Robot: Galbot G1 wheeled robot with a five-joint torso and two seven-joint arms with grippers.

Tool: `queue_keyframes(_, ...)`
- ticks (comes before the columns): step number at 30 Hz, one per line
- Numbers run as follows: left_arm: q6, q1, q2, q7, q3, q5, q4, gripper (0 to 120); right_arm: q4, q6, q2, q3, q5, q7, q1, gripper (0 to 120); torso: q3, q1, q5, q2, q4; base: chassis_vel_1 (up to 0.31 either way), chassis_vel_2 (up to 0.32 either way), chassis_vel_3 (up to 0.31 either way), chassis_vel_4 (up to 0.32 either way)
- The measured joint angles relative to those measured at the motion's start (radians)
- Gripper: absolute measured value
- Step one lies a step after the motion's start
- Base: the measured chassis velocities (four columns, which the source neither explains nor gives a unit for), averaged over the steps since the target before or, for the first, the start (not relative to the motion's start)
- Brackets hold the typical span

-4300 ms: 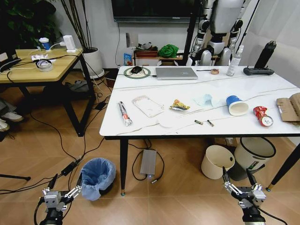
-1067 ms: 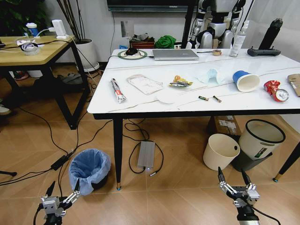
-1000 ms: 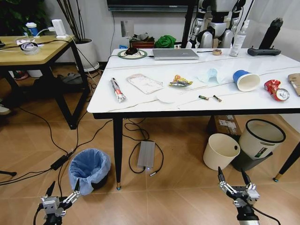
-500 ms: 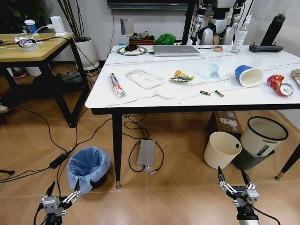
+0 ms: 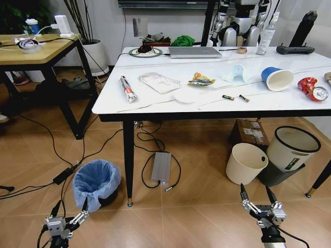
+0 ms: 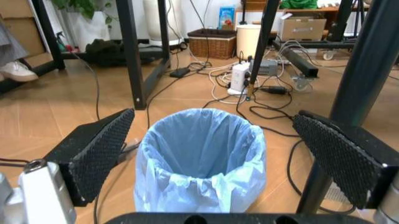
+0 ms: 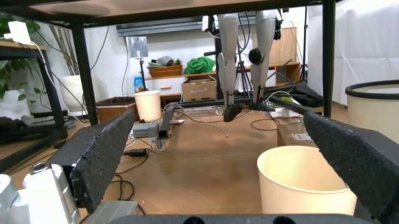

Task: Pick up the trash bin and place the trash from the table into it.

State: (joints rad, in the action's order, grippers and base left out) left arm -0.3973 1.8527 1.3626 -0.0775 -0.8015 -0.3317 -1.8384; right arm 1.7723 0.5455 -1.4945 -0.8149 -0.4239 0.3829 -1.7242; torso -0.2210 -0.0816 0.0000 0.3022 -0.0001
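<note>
Down low, my left gripper [image 5: 69, 217] hangs near the floor with its fingers [image 6: 93, 154] spread wide, gripping nothing. The trash bin [image 6: 201, 163] stands on the floor just ahead of it, framed between the two pads and apart from them, beside the table [image 5: 155, 101] leg. My right gripper [image 5: 261, 204] is also spread wide and empty, low in front of a cream bucket [image 7: 305, 184]. The trash [image 5: 160, 82] lies scattered on the tabletop.

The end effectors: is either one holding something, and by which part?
Nothing is held. The left end effector is open before the trash bin; the right end effector is open too.
</note>
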Motion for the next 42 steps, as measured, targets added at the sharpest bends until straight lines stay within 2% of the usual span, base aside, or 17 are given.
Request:
queue_keyframes(29,-0.001,-0.001,-0.002,0.017,-0.009,0.008,0.004,100,-0.008,0.005,-0.004,0.004,-0.001,0.000,0.004,100,0.085,0.029,-0.0001,-0.114,0.0000,0.000,0.000,0.000,0.000)
queue_keyframes(35,-0.009,-0.004,-0.009,0.033,-0.039,0.023,0.003,100,-0.015,0.007,-0.008,0.006,-0.002,0.001,0.010,100,0.089,0.034,-0.0002,-0.123,0.0001,0.000,0.000,0.000,0.000)
queue_keyframes(39,0.031,-0.035,-0.040,0.048,-0.075,-0.018,-0.003,100,-0.027,0.016,-0.010,0.007,-0.004,0.004,0.014,100,0.089,0.034,-0.0001,-0.123,0.0002,0.000,0.000,0.000,0.000)
queue_keyframes(42,0.127,-0.108,-0.098,0.113,-0.086,-0.107,-0.003,100,-0.042,0.025,-0.014,0.009,-0.006,0.008,0.018,100,0.088,0.034,-0.0002,-0.122,-0.0003,0.000,0.000,0.000,0.000)
